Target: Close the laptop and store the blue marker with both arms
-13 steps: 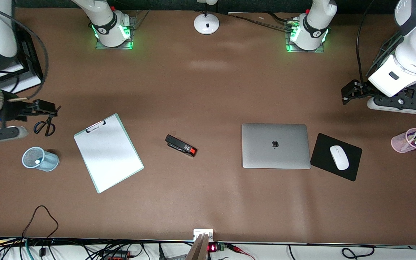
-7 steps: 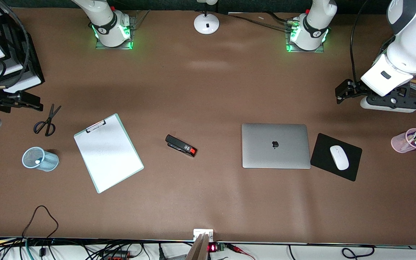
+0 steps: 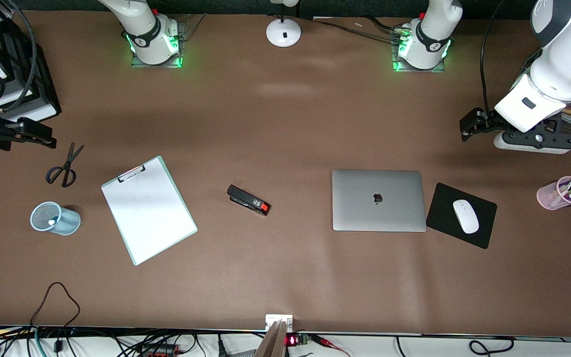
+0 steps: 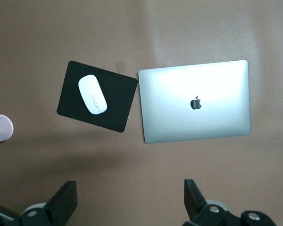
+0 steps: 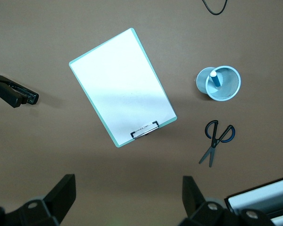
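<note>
The laptop (image 3: 378,200) lies shut on the table, lid up with its dark logo showing; it shows too in the left wrist view (image 4: 194,101). The blue marker (image 5: 215,78) stands in a light-blue mesh cup (image 5: 226,92) near the right arm's end; only its white end (image 3: 51,222) shows from the front, in that cup (image 3: 62,224). My left gripper (image 3: 468,128) hangs open and empty in the air at the left arm's end, as its wrist view (image 4: 130,200) shows. My right gripper (image 3: 37,136) hangs open and empty beside the scissors (image 3: 62,167), as in its wrist view (image 5: 129,197).
A white clipboard (image 3: 149,210) and a black stapler (image 3: 248,200) lie mid-table. A black mouse pad (image 3: 444,213) with a white mouse (image 3: 465,216) sits beside the laptop. A pink cup of markers (image 3: 558,196) stands at the left arm's end. A lamp base (image 3: 283,32) stands between the arm bases.
My right gripper has drawn back from over the scissors toward its end of the table. My left gripper has shifted slightly toward the table's middle. Both stay open.
</note>
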Robot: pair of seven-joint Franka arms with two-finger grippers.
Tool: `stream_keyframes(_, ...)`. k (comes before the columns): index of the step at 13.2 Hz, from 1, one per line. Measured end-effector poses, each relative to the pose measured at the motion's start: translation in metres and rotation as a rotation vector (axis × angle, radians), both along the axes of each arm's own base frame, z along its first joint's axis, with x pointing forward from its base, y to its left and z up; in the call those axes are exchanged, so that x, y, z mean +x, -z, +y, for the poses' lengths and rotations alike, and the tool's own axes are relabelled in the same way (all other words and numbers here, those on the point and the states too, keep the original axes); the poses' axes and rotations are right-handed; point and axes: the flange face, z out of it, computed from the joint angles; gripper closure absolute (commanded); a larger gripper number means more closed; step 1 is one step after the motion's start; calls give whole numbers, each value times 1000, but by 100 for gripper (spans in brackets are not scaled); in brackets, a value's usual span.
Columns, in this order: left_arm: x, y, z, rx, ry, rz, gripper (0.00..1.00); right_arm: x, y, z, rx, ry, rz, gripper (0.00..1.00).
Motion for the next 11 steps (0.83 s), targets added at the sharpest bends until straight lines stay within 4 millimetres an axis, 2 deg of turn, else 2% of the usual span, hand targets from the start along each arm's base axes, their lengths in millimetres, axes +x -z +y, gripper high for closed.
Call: stream_keyframes(11, -1, 0, 0, 1, -1, 9, 0, 2, -1, 4, 1, -4, -19, 0)
